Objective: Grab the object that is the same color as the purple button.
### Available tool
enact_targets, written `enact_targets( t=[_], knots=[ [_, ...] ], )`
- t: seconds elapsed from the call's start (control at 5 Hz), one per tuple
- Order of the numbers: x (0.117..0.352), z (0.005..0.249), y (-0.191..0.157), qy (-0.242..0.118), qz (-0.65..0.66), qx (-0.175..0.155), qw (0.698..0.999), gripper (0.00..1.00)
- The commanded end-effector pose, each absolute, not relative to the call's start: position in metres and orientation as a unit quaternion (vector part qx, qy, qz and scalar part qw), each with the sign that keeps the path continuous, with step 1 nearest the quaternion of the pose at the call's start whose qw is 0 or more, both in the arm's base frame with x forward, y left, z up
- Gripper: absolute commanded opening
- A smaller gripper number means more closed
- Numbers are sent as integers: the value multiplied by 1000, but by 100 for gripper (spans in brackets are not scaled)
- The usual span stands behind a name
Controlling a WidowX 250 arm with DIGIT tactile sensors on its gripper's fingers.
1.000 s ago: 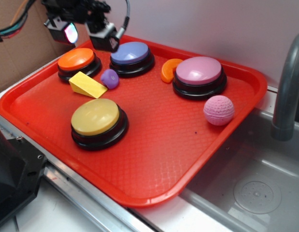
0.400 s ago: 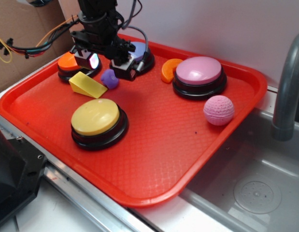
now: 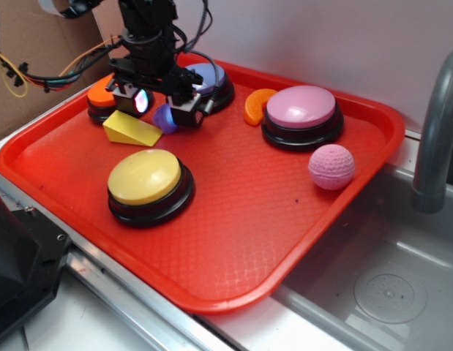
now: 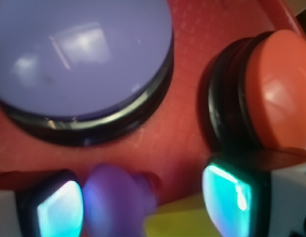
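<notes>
Purple, glossy and egg-like, the object point(image 3: 165, 117) lies on the red tray point(image 3: 299, 219) at its far-left part, just in front of the purple button point(image 3: 206, 79) and beside the yellow wedge point(image 3: 131, 128). The gripper point(image 3: 163, 108) stands over it with its jaws parted, one finger on either side, and grasps nothing yet. In the wrist view the object point(image 4: 113, 202) sits off-centre in the gap, close against the finger at the picture's left point(image 4: 54, 207) and well apart from the finger at the right point(image 4: 232, 192); whether it touches the nearer pad cannot be settled, since the close range blurs the edges. The lump's long axis appears to run roughly along the gap, toward the purple button point(image 4: 78, 54), so that closing should meet its narrower width. Room is tight: the orange button point(image 4: 271, 94) lies just beyond the right-hand finger, the yellow wedge point(image 4: 192, 222) pokes into the lower part of the gap, and the purple button's black base is near ahead. A fair judgement is that the closing stroke will push the lump sideways toward the middle, and that the wedge may be caught along with it. The pink ball point(image 3: 331, 166), the orange crescent point(image 3: 257, 104), the pink button point(image 3: 302, 115) and the yellow button point(image 3: 148, 183) lie well clear of the approach.
</notes>
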State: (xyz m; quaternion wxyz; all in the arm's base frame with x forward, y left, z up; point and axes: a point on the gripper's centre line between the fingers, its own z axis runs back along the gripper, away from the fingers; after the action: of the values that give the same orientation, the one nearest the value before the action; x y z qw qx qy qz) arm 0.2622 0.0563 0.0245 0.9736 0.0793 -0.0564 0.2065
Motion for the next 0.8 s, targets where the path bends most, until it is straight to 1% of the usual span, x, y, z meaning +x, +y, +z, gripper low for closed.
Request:
enact_targets(
  t=[0.0, 0.2, 0.4, 0.6],
  knots=[
    [270, 36, 52, -82, 197, 68, 975, 23],
    [267, 42, 50, -87, 197, 66, 974, 7],
    [265, 63, 46, -96, 188, 58, 976, 2],
    [262, 97, 30, -98, 154, 48, 982, 1]
  ],
)
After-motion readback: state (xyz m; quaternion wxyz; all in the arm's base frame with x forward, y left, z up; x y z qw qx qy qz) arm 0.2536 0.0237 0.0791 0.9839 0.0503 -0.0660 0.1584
